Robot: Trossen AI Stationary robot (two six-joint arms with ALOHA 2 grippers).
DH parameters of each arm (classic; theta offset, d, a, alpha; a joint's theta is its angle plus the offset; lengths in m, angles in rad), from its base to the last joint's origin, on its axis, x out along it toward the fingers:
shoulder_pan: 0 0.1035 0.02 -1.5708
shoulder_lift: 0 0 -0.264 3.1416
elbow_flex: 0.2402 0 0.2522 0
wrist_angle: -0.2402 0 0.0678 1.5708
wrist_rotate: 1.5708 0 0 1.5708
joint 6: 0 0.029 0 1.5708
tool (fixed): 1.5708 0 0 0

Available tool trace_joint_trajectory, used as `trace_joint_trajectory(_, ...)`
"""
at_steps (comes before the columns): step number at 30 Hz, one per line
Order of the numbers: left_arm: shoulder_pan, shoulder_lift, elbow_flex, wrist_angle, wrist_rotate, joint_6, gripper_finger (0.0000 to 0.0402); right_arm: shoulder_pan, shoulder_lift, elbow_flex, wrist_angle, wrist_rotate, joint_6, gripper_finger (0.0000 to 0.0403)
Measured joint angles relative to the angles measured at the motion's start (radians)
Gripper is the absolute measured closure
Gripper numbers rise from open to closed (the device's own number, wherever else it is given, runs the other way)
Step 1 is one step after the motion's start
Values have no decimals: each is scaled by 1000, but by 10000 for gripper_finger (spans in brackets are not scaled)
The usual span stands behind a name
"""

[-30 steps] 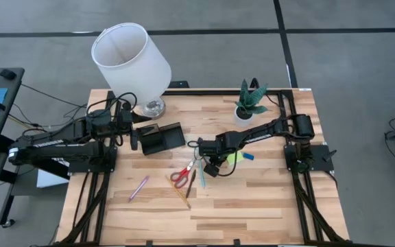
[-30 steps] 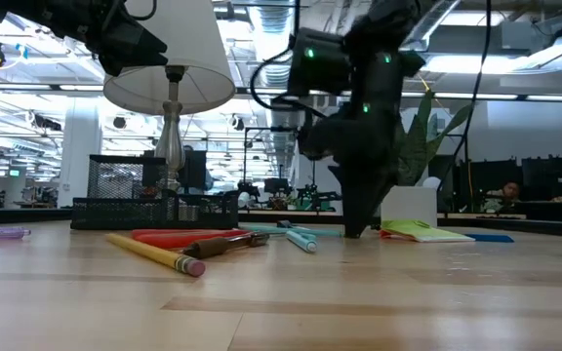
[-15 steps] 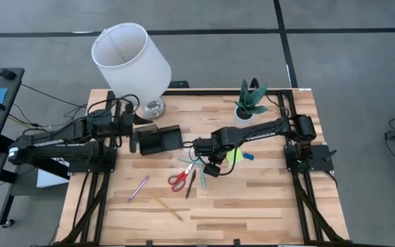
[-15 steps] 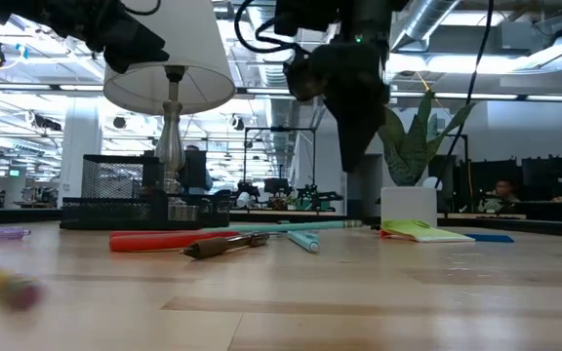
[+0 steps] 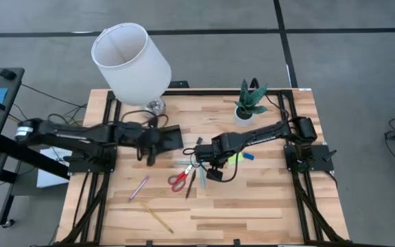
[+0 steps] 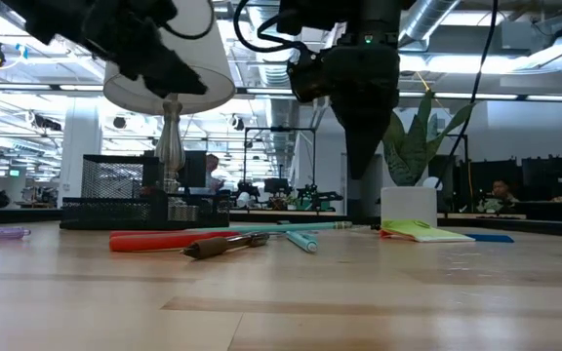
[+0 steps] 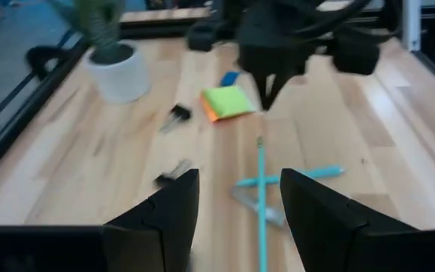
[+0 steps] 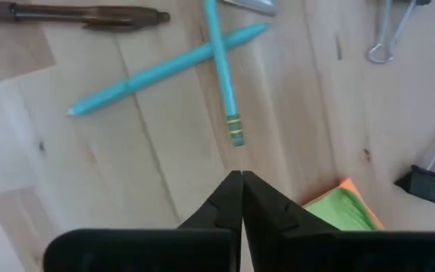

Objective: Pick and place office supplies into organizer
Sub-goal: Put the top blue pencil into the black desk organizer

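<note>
light blue pencil (image 8: 223, 72) crossed over a light blue pen (image 8: 165, 68), mid-table right of the black organizer (image 5: 163, 139).
left gripper (image 7: 236, 200) fingers apart over the organizer; right gripper (image 8: 242, 198) fingers together, empty, above the pencil: likely light, stiff, apt to roll; grasp mid-shaft.

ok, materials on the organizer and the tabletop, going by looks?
Organizer: looks like black wire mesh, probably metal; the low view shows see-through gridded walls, though coated plastic can't be excluded. Tabletop: light wood, butcher-block style, with visible joined staves and grain; finish seems satin, with only a soft sheen.
</note>
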Motion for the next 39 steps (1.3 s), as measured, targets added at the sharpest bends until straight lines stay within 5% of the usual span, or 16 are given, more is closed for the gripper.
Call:
trace_joint_trajectory(13, -68, 551, 9, 501, -40, -48, 221, -41, -1, 79, -109, 2, -63, 400)
trace_joint_trajectory(20, -69, 765, 124, 537, -12, -39, 221, -53, -2, 127, -168, 6, -90, 401)
trace_joint_trajectory(39, -73, 876, 237, 367, -26, -70, 221, -50, -2, 134, -164, 7, -114, 401)
